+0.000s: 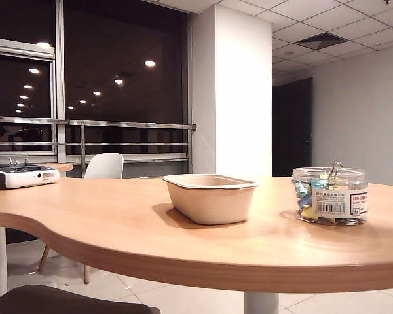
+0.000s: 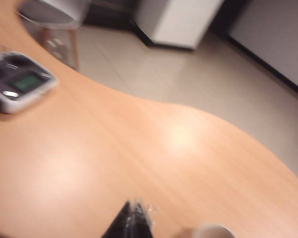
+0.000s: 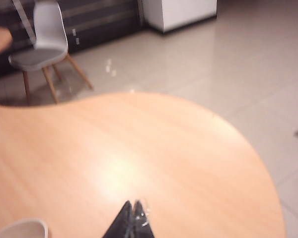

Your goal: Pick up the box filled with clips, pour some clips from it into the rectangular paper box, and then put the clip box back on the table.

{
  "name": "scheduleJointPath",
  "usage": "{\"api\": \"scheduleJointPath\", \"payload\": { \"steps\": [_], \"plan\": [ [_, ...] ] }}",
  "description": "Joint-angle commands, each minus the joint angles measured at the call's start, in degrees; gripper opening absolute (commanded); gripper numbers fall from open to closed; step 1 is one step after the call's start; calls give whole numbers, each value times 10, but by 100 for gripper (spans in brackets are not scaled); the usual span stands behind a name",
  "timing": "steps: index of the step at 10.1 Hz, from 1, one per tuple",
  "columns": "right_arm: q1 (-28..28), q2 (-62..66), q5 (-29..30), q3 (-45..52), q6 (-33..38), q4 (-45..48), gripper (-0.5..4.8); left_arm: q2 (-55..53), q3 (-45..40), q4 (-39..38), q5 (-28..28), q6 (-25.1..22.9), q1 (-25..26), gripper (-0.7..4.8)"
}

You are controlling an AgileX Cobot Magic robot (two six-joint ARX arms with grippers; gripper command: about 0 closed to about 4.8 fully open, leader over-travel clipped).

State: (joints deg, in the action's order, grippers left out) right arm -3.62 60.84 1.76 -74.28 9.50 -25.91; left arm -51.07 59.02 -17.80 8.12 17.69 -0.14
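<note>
The clip jar (image 1: 329,195), a short round container of clear plastic with a white barcode label, stands upright on the wood-grain table (image 1: 118,229), near the beige paper-pulp tray (image 1: 210,197) on its right in the exterior view but apart from it. Multicoloured binder clips (image 1: 306,196) show through the jar wall, and one metal handle sticks up above the rim; no lid can be made out. The tray sits flat on the table and its inside is hidden from this angle.

Neither arm appears in the exterior view. The left gripper (image 2: 132,220) is clenched on nothing, fingertips pressed together, above bare tabletop, with a pale rim that may be the tray at the frame edge. The right gripper (image 3: 133,219) is likewise clenched and empty, over bare table, with a pale rim, probably the tray's, in the corner.

Assessment: the jar looks rigid, smooth and likely slippery, moderately weighted by metal clips that will shift when tilted. A grasp across the side wall at mid-height, jaws opened wide first, seems soundest. The tray looks light and could slide if struck.
</note>
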Motion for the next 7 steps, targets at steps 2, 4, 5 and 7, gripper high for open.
{"api": "scheduleJointPath", "payload": {
  "steps": [2, 4, 5, 7],
  "plan": [
    [0, 114, 89, -53, 2, -71, -1, -115, 88, -47, 112, -49, -52, -6],
    [0, 158, 129, -53, 2, -113, -1, -141, 94, -49, 141, -57, -85, -5],
    [0, 227, 135, -53, -9, -177, 0, -173, 94, -52, 141, -72, -153, 131],
    [0, 321, 176, -52, -70, -271, 335, -189, 94, -53, 136, -72, -191, 334]
  ]
}}
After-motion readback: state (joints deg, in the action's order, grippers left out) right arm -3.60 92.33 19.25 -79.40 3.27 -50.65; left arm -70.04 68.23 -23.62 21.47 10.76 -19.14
